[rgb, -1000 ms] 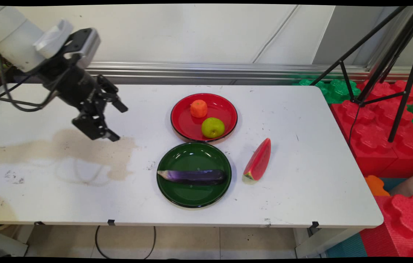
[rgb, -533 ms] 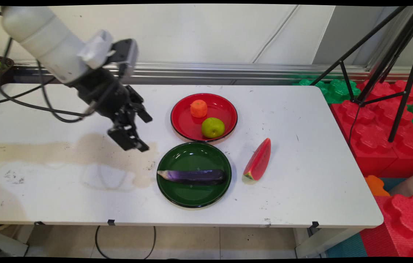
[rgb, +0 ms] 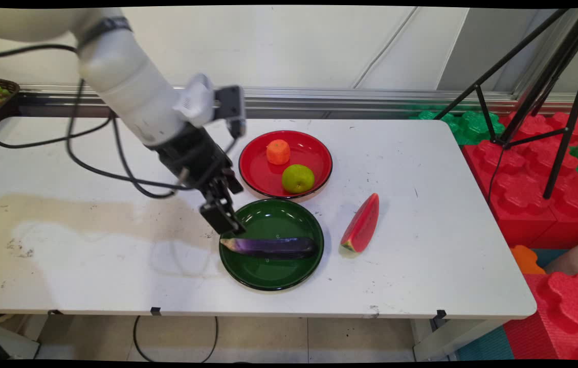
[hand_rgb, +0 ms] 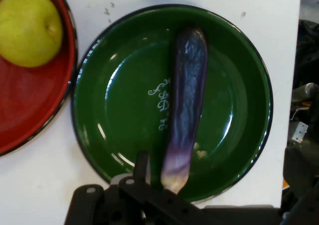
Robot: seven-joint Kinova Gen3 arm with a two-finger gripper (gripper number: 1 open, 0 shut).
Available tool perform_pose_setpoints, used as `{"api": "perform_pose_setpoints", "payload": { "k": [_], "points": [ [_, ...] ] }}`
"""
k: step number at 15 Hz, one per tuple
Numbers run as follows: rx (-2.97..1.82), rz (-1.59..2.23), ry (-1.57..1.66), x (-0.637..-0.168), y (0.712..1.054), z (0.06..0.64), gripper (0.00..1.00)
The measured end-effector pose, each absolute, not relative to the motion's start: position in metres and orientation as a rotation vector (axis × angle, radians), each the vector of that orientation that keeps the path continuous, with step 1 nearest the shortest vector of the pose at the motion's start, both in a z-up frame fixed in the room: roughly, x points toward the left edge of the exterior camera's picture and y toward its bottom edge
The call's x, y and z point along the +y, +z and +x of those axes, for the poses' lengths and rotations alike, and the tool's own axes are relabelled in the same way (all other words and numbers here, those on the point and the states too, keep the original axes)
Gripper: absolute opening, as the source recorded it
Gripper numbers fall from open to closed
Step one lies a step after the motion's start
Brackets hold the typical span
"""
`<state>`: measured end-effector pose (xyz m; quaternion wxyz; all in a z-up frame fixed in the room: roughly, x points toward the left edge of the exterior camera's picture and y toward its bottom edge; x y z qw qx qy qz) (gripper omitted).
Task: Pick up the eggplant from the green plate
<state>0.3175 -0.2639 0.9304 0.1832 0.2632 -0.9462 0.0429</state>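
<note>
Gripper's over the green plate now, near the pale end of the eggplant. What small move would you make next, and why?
Probably a short slide along the eggplant toward its middle before lowering. The gripper hovers above the near-left rim of the green plate, over the eggplant's pale tapered tip, which looks too thin to grasp well. In the hand view the eggplant runs straight ahead, so alignment already seems right.

light: bright, even | shadows: soft on table (rgb: 396, 276) | glare: green plate (hand_rgb: 124, 75) | focus: sharp

red plate (rgb: 314, 148): orange (rgb: 278, 152), apple (rgb: 297, 178) | watermelon slice (rgb: 361, 225) on table (rgb: 422, 255)
</note>
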Motion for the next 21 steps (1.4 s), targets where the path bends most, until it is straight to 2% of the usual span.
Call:
{"api": "perform_pose_setpoints", "payload": {
  "k": [7, 21],
  "points": [
    [-2.711, 0.799, 0.100, -0.279, 0.890, 0.275, 1.00],
    [-2.759, 0.742, 0.110, -0.302, 0.816, 0.255, 1.00]
  ]
}}
